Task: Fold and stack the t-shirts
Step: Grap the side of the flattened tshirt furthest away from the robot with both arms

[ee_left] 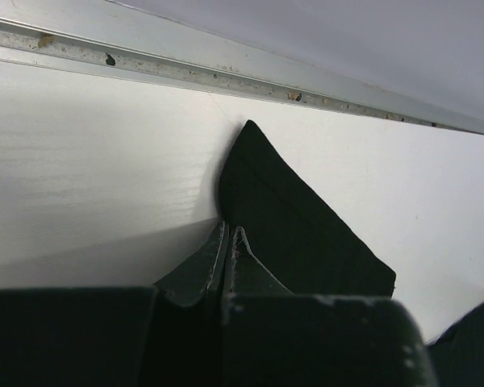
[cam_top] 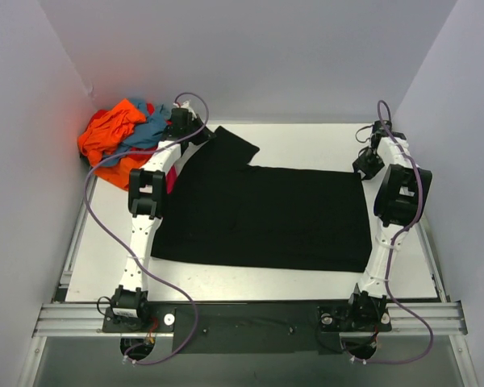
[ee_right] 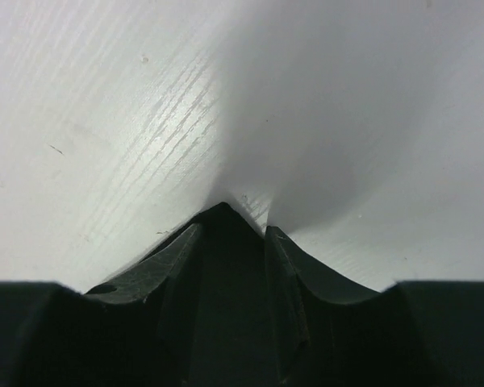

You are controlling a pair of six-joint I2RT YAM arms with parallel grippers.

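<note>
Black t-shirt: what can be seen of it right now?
The black t-shirt lies spread flat on the white table, soft plain cloth, no print showing. One sleeve angles out at its far left, where the left gripper has its jaws shut on the cloth. Its far right corner sits between the jaws of the right gripper, which stand slightly apart.

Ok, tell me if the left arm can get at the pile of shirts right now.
Probably not yet. The pile lies right beside the left end effector with nothing between them, but that end effector is shut on a sleeve of the black shirt, so it would have to let go first.
</note>
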